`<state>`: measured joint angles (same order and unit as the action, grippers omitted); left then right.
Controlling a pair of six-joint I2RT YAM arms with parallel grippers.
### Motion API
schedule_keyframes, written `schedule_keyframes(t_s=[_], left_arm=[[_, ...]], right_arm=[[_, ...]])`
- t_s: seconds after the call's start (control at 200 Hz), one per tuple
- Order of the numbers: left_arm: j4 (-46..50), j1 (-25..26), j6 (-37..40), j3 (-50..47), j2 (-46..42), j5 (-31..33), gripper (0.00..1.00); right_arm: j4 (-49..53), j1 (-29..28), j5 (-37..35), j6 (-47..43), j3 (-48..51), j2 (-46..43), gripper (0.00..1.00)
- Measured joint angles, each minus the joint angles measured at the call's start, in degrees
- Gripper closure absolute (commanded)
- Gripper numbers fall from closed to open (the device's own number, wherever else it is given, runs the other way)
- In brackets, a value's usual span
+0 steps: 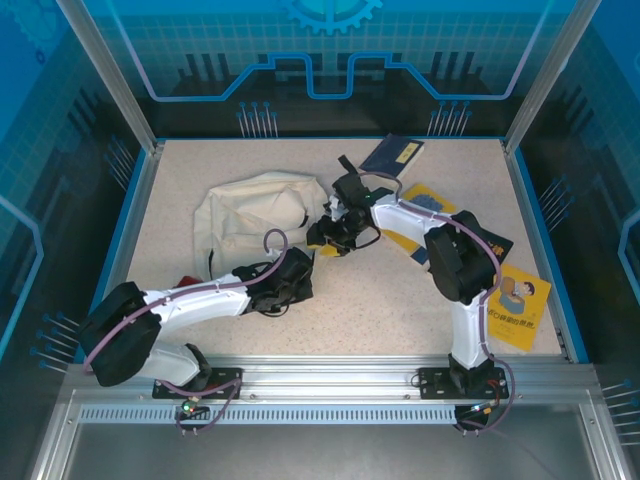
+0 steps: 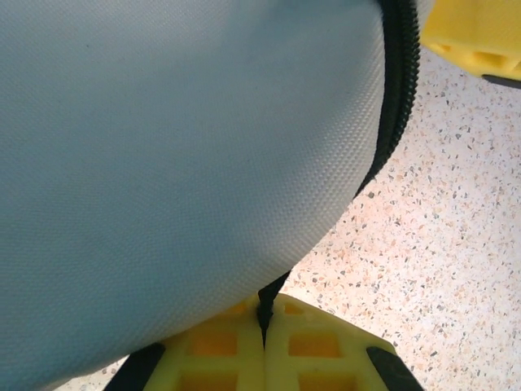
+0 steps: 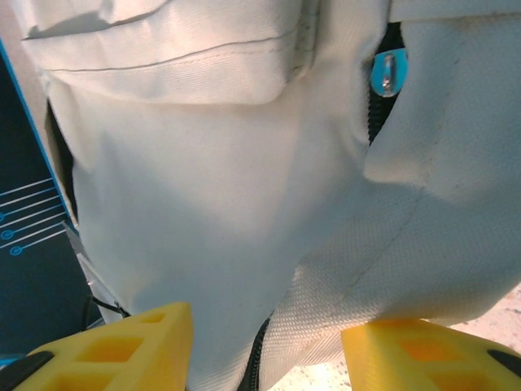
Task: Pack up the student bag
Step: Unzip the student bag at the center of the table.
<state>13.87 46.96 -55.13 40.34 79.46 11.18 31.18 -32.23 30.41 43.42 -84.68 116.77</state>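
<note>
Student bag (image 1: 250, 215) lies at ten o'clock, apparently unpacked; yellow book (image 1: 520, 298) waits outside at four. Left gripper (image 2: 264, 330) pinches the bag's zipper edge. Right gripper (image 3: 264, 338) gapes over its fabric.

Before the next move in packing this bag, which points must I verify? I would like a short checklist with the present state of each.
1. Left gripper grips the black zipper line of the cream fabric backpack: ok, fingers shut on it.
2. Right gripper ready to take fabric: ok, jaws open, cloth between them.
3. Bag opening wide enough for a book: cannot tell.
4. Dark blue book unobstructed: ok, lies bare beyond the bag.
5. Yellow flat book beside the bag free: not ok, the right arm lies over it.
</note>
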Motion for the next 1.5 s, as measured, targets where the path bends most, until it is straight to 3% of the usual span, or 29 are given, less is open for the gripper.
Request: schedule_keyframes(t_s=[0.15,0.35,0.455,0.75,0.87,1.015,1.141,1.336,1.501], left_arm=[[0.52,0.00,0.04,0.00,0.04,-0.04,1.00],[2.69,-0.22,0.09,0.02,0.09,-0.02,1.00],[5.66,-0.44,0.20,0.52,0.02,0.20,1.00],[16.22,-2.21,1.16,1.53,-5.42,0.57,1.00],[18.49,-2.99,2.08,1.53,-7.19,0.20,1.00],[18.47,-3.69,4.63,1.64,-7.82,-1.95,1.00],[17.31,-3.69,7.04,2.78,-7.37,-4.52,1.00],[14.71,-3.74,9.94,6.36,-4.24,-7.28,1.00],[12.46,-3.74,11.21,6.88,-2.56,-9.81,1.00]], right_arm=[[0.87,-0.44,-0.22,0.09,-0.11,1.84,0.54],[0.66,-1.31,0.00,1.31,-0.09,2.84,0.78],[0.74,-0.96,-0.50,1.73,-0.07,2.93,0.84],[0.33,5.79,-5.86,1.68,-0.09,2.97,0.89],[0.33,8.07,-7.54,1.18,-0.26,3.17,0.82],[0.24,9.11,-7.48,0.04,-0.48,3.02,0.52],[-1.25,9.16,-6.84,0.59,3.17,-0.81,0.37],[-5.40,8.94,-3.37,5.09,15.91,-14.49,0.33],[-11.30,5.64,-0.31,11.15,21.92,-16.87,0.32]])
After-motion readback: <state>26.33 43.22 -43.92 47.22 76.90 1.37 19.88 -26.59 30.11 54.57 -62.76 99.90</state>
